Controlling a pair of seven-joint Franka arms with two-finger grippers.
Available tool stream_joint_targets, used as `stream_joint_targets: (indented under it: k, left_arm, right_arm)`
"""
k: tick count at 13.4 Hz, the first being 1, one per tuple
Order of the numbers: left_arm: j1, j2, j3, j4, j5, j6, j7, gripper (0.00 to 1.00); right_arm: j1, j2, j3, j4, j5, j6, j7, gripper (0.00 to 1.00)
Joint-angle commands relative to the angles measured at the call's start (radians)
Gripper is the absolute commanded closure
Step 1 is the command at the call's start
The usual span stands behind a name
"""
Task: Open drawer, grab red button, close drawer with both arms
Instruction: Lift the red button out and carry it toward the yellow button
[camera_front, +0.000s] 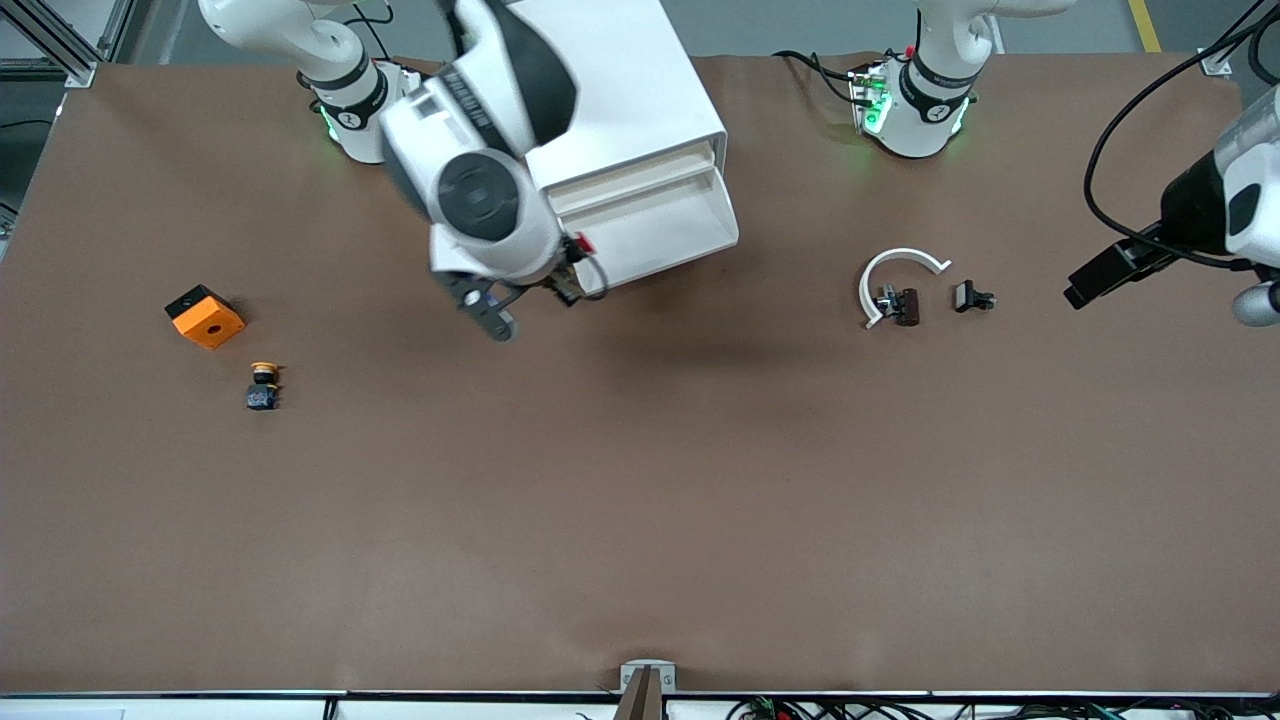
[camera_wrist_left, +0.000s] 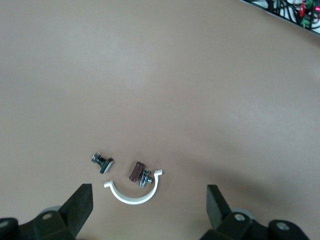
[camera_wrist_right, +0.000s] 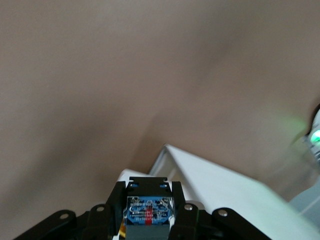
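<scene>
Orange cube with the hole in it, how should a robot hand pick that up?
Probably from straight above, closing on two opposite flat orange sides of the orange cube. It rests flat on the table with its hole facing sideways, turned askew to the table's edges, so the hand should turn to match.

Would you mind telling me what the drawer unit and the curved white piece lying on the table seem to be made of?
The drawer unit looks like matte white plastic: smooth, uniform walls with rounded corners, though painted board cannot be ruled out. The curved white piece, toward the left arm's end of the table, also looks like plastic: a thin, even white band with a small tab at its end.
</scene>
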Motion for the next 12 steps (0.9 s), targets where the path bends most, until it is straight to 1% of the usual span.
stream_joint_targets:
  k: [1, 3, 4, 5, 6, 7, 8, 10, 11, 12]
  left_arm:
    - [-0.004, -0.063, -0.034, -0.212, 0.001, 0.161, 0.095, 0.0]
    - [-0.004, -0.054, -0.088, -0.316, 0.0, 0.277, 0.1, 0.0]
    - [-0.005, -0.05, -0.117, -0.382, 0.0, 0.359, 0.1, 0.0]
    - [-0.005, -0.045, -0.138, -0.436, -0.002, 0.422, 0.094, 0.0]
    - [-0.005, -0.03, -0.16, -0.477, -0.002, 0.475, 0.083, 0.0]
    - [-0.005, -0.005, -0.189, -0.497, -0.003, 0.505, 0.079, 0.0]
    - [-0.007, 0.024, -0.218, -0.501, -0.007, 0.526, 0.06, 0.0]
    - [-0.022, 0.093, -0.275, -0.502, -0.005, 0.574, -0.054, 0.0]
    - [-0.042, 0.128, -0.293, -0.504, -0.005, 0.604, -0.11, 0.0]
    - [-0.077, 0.156, -0.296, -0.51, -0.002, 0.64, -0.145, 0.0]
  right_arm:
    - [-0.125, -0.033, 0.007, 0.019, 0.009, -0.085, -0.296, 0.73]
    - [-0.243, -0.038, 0.006, 0.002, 0.006, -0.105, -0.568, 0.73]
    - [-0.288, -0.038, 0.006, -0.014, 0.002, -0.106, -0.691, 0.73]
    - [-0.328, -0.038, 0.006, -0.031, -0.026, -0.1, -0.818, 0.73]
    - [-0.359, -0.036, 0.006, -0.042, -0.073, -0.088, -0.918, 0.73]
    - [-0.382, -0.038, 0.006, -0.066, -0.111, -0.059, -1.013, 0.73]
    - [-0.402, -0.042, 0.006, -0.099, -0.128, -0.027, -1.079, 0.73]
    - [-0.439, -0.059, 0.006, -0.169, -0.162, 0.06, -1.172, 0.73]
    - [-0.455, -0.064, 0.006, -0.207, -0.187, 0.117, -1.208, 0.73]
    - [-0.466, -0.065, 0.006, -0.24, -0.207, 0.169, -1.227, 0.73]
